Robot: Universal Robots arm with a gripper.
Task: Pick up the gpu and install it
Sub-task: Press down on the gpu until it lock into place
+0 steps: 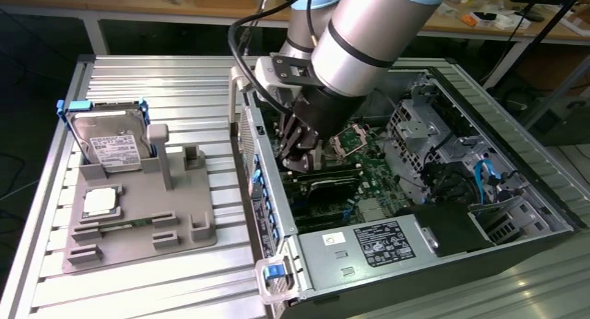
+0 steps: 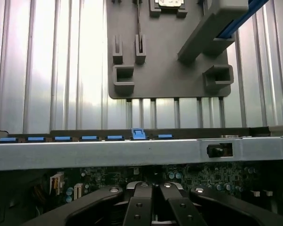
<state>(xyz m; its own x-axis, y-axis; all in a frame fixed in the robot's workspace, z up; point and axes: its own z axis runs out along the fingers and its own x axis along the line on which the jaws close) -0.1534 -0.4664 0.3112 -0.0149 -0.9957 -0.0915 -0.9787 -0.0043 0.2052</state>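
Wrist view: pincer fingers lie pressed together over the motherboard inside the open computer case, low enough to press the gpu, a dark card apparently under the fingertips. Beyond, the grey fixture on the bench stands the hard drive upright.

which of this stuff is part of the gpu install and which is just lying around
Job: gripper, down inside the open computer case; gpu, dark card beneath it, over the motherboard.
Lying about: hard drive, processor chip, both on the grey holder beside the case.
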